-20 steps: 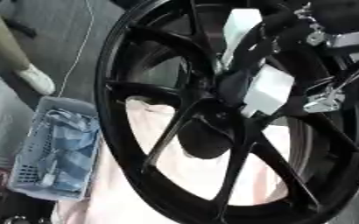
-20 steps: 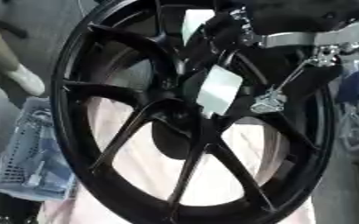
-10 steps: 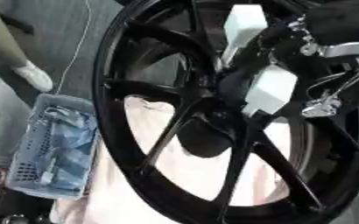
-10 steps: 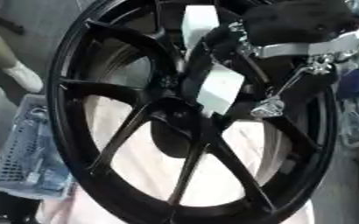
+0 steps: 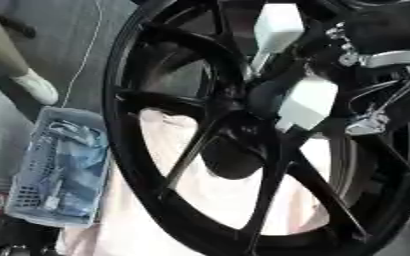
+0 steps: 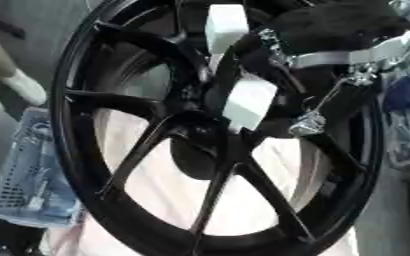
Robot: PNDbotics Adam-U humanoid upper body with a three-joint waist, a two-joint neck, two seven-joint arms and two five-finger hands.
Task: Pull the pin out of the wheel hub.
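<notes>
Grey floor shows behind everything, and a pale pink cloth (image 5: pixel 243 200) covers the surface under the big wheel (image 5: pixel 156 165). Your wheel is black and shiny, round like a ring, with long smooth spokes that meet at the hub (image 6: pixel 210 136) in the middle. It lies flat on the cloth and fills most of what you see.

Your right hand (image 6: pixel 331 30) comes in from the top right. It is black with silver metal parts, and its fingers (image 6: pixel 248 102) have white blocky tips. They reach down to the hub and sit right beside it. You cannot tell if they are grasping the pin, because the pin is too hard to pick out against the dark hub.

On the left of the wheel sits a plastic basket (image 5: pixel 33 200) with holes in its sides and blue stuff inside.
</notes>
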